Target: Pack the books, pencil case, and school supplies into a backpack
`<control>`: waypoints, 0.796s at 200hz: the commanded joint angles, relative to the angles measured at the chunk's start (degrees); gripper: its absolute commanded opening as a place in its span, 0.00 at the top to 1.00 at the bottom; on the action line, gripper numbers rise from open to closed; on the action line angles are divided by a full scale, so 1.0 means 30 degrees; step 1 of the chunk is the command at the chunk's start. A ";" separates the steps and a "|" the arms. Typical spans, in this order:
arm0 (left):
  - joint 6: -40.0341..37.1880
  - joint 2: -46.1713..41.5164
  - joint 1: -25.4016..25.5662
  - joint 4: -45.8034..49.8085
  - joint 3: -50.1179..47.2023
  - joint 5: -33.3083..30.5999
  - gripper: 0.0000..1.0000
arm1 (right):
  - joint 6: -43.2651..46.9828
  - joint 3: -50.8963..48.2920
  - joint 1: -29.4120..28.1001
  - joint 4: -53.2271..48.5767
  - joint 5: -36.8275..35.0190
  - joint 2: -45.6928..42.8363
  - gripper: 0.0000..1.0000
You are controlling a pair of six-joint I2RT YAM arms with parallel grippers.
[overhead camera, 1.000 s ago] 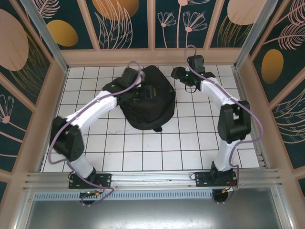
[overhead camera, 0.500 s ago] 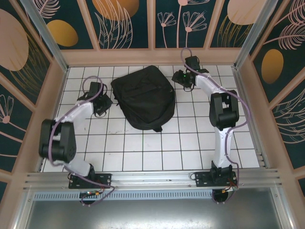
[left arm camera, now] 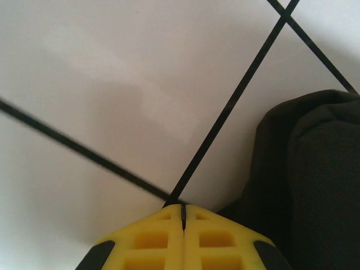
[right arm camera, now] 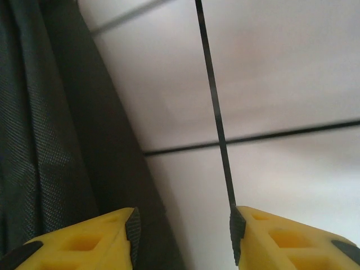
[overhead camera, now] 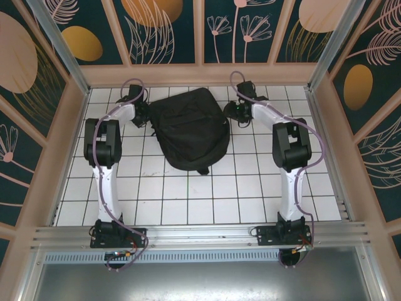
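1. Jaws of the left gripper (left arm camera: 183, 212) are pressing tight together, empty, pointing down at the white tiled table (overhead camera: 188, 194), just beside the left edge of the backpack (overhead camera: 188, 128).
2. Right gripper (right arm camera: 184, 219) is standing with fingers parted, grasping nothing, bare tile showing between them, just off the backpack's right edge.
3. Backpack is lying flat at the table's far middle, between both grippers.

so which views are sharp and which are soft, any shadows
Top external: sharp, evenly lit, the backpack a featureless black mass. Left wrist: tiles soft, a faint shadow above the shut left tool. Right wrist: backpack weave crisp, far grout line blurred beyond the open right tool.
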State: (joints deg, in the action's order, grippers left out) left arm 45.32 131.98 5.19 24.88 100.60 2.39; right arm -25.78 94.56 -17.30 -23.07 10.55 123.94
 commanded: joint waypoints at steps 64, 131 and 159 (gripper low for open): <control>-0.3683 0.6133 0.2730 0.3919 1.1923 0.3688 0.99 | -0.1235 -0.8753 -0.3898 0.3704 0.1181 -0.6404 0.51; -0.6082 0.2331 0.3316 0.4168 1.0561 -0.1179 0.74 | -0.0782 -1.2903 -0.6189 0.4169 0.1129 -1.2185 0.48; -0.5959 -0.1751 0.3312 0.3529 0.7996 -0.4017 0.63 | 0.0104 -1.2400 -0.6077 0.2249 0.0076 -1.3768 0.50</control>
State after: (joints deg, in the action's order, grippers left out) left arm 29.15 141.47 15.55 34.98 128.18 -0.62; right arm -27.88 55.81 -36.47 -15.35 14.17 87.48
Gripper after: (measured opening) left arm 0.302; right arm 0.504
